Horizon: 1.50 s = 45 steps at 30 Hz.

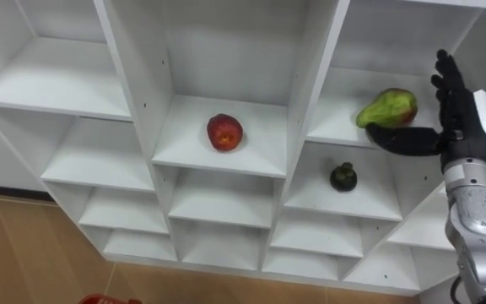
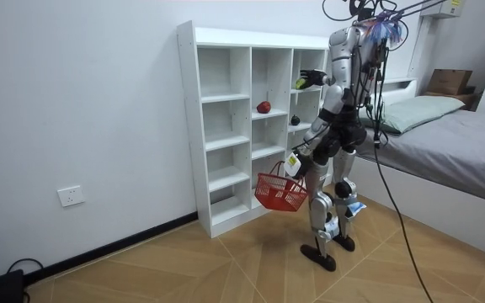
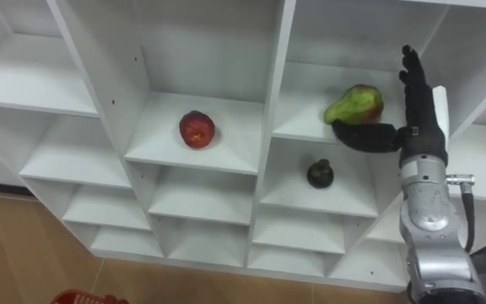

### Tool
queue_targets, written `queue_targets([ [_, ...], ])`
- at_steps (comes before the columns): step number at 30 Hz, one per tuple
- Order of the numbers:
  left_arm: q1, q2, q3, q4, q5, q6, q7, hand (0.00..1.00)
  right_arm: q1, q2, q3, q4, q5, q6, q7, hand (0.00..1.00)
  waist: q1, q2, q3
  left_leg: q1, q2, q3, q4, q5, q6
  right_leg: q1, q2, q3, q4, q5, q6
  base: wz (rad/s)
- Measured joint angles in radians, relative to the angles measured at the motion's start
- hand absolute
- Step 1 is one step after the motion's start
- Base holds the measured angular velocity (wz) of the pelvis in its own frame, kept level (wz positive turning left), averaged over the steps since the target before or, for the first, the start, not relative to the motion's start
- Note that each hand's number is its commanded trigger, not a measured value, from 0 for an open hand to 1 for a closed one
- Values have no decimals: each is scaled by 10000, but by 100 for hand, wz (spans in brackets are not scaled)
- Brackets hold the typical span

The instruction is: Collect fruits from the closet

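A green pear point(image 1: 386, 107) with a red blush lies on an upper right shelf of the white closet point(image 1: 315, 51). My right hand point(image 1: 460, 110) is open just right of it, fingers pointing level into the closet and thumb reaching under the pear's front. A red apple point(image 1: 224, 133) sits in the middle compartment. One shelf below the pear sits a small dark fruit point(image 1: 343, 176). In the room view I stand facing the closet, and my left hand point(image 2: 294, 162) hangs low, holding a red basket point(image 2: 280, 192) by its handle.
The other closet compartments hold nothing. The basket's red rim point(image 1: 99, 299) shows at the bottom edge of the left eye view. A bed point(image 2: 453, 143) stands behind me at the room view's right, over a wooden floor point(image 2: 226, 261).
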Motion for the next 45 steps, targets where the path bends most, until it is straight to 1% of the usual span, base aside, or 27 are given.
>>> queue_targets([
  [5,2,9,-11,4,-5,0,-15,100,-9,0,73,-3,-114,0,208,0,42,-15,9,5,0,3,-3,0,0,37,10,1,19,0,0,0],
  [13,23,89,-8,6,-4,1,-218,100,-174,-1,74,-2,-352,-1,221,0,228,-73,48,-22,2,-13,11,0,0,37,-4,-9,6,0,0,0],
  [17,27,91,-9,15,-7,12,-217,100,-329,-8,74,3,-371,0,224,0,231,-85,90,-32,-2,-31,12,0,0,33,-5,-30,4,0,0,0],
  [23,7,92,14,8,18,13,-188,100,-408,-28,70,124,-360,3,290,0,213,-78,93,-144,-7,-90,18,-2,-1,-29,-17,-74,-37,0,0,2],
  [27,-14,92,13,-169,17,19,-178,100,-410,-247,71,299,-53,7,419,0,218,-83,73,-171,-21,-159,17,-1,-1,-30,-25,-147,-48,0,0,4],
  [30,-39,92,13,-170,18,19,-175,100,-410,-269,71,356,1,19,434,0,212,-76,48,-172,-24,-168,16,-1,-1,-29,-25,-159,-47,0,0,0],
  [34,-38,110,16,-175,19,19,-175,100,-413,-283,71,355,1,20,540,0,213,-80,-11,-158,-24,-177,16,0,0,-22,-32,-158,-39,0,0,0],
  [38,28,181,16,-305,19,19,-175,100,-439,-356,71,386,72,40,668,0,229,-104,-28,-112,-23,-188,19,0,0,10,-43,-147,-27,0,0,0],
  [40,61,243,15,-339,14,19,-175,100,-485,-457,73,584,72,54,726,0,232,-125,-23,-97,-24,-187,18,1,1,23,-43,-147,-25,0,0,0],
  [42,70,310,15,-334,11,27,-175,100,-736,-586,172,1083,178,113,766,0,232,-144,-13,-90,-24,-191,25,3,4,28,-44,-157,-22,1,-1,0],
  [43,61,341,14,-334,11,27,-173,100,-874,-695,252,1309,351,210,761,0,229,-167,1,-90,-27,-194,25,11,12,28,-44,-160,-21,1,-1,0],
  [44,64,354,14,-333,10,27,-168,100,-913,-759,310,1408,384,229,760,0,229,-178,8,-90,-29,-198,26,13,14,30,-44,-162,-21,1,-1,0],
  [45,72,393,6,-328,12,27,-161,100,-997,-843,372,1597,441,233,780,0,221,-217,31,-82,-29,-184,29,14,14,46,-41,-167,-19,1,-1,0],
])
